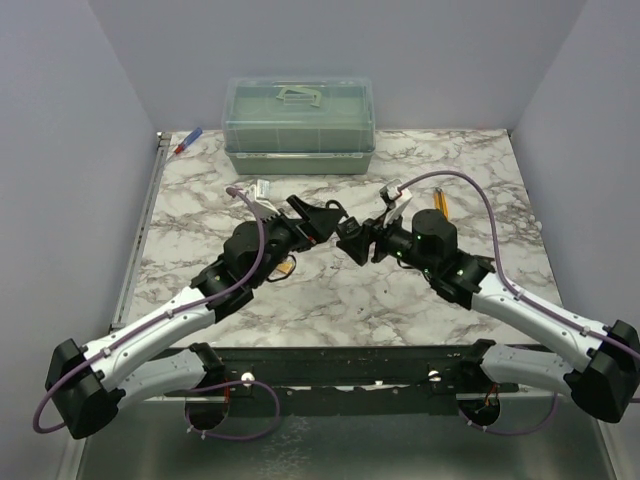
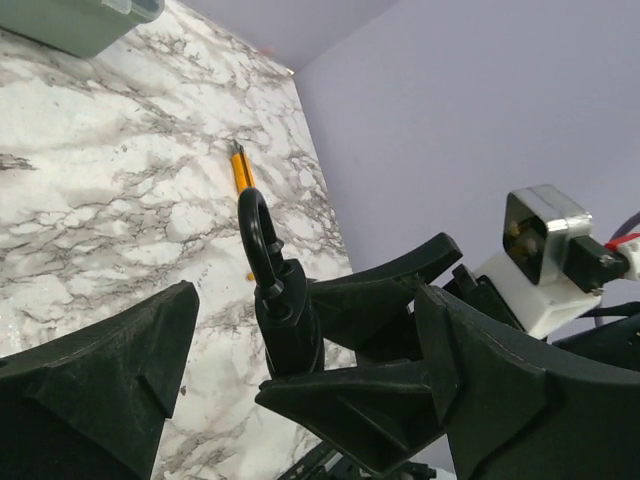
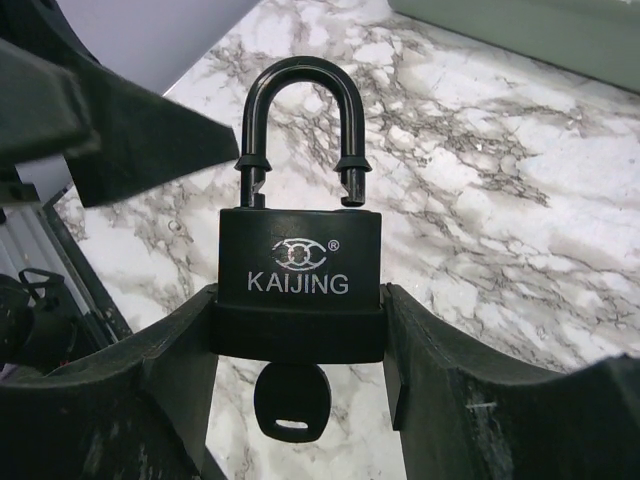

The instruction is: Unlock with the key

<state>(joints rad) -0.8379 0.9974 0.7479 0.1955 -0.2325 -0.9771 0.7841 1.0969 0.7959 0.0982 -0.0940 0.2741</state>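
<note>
My right gripper is shut on the black padlock, marked KAIJING, and holds it tipped over above the table, its shackle towards my left gripper. The key, with its rounded black head, sticks out of the bottom of the padlock; its shaft is hidden inside. The shackle is open, and its right leg ends just clear of the body. In the top view the padlock is at mid-table, between the two grippers. My left gripper is open and empty, its fingers on either side of the padlock. The key is hidden in that view.
A pale green lidded box stands at the back. An orange pen lies right of the grippers and also shows in the left wrist view. A red and blue pen lies back left. A small brass object sits under the left arm.
</note>
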